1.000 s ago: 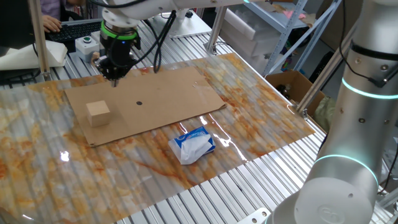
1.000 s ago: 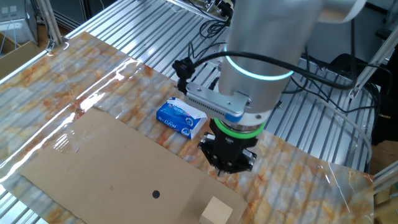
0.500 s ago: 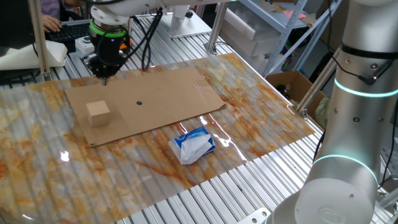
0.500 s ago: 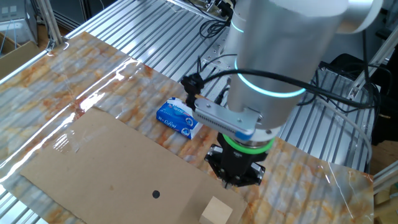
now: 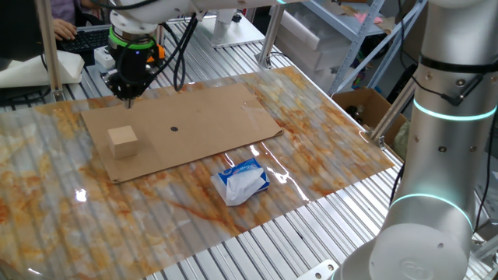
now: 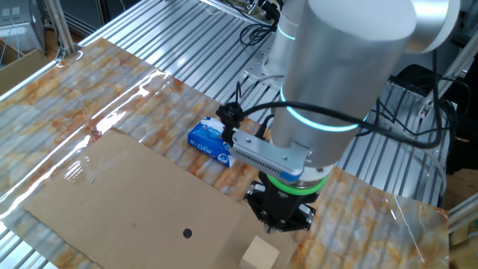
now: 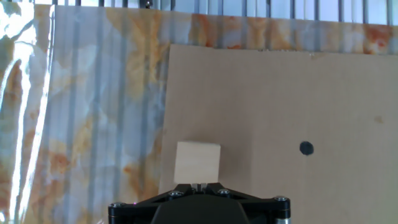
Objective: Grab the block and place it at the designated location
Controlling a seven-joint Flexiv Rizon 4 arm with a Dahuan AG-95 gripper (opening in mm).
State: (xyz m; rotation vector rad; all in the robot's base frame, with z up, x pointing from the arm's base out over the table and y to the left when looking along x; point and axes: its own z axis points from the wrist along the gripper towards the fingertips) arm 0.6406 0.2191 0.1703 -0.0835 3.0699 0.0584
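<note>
From one fixed view, the block (image 5: 123, 141) is seen resting flat near the left end of the cardboard sheet (image 5: 210, 124), a cube with no long axis. The black dot (image 5: 173, 130) is marked well apart to its right. The gripper (image 5: 127, 95) is held above the sheet's far edge; it is closed.

From the other fixed view, the block (image 6: 261, 252) is found just beside the gripper (image 6: 282, 224), untouched. A blue-and-white packet (image 6: 213, 140) is laid on the marbled plastic cover (image 6: 112, 82) over the slatted metal table (image 6: 179, 22).

In the hand view, the block (image 7: 197, 163) is squared to the sheet edge, dot (image 7: 306, 148) right.
</note>
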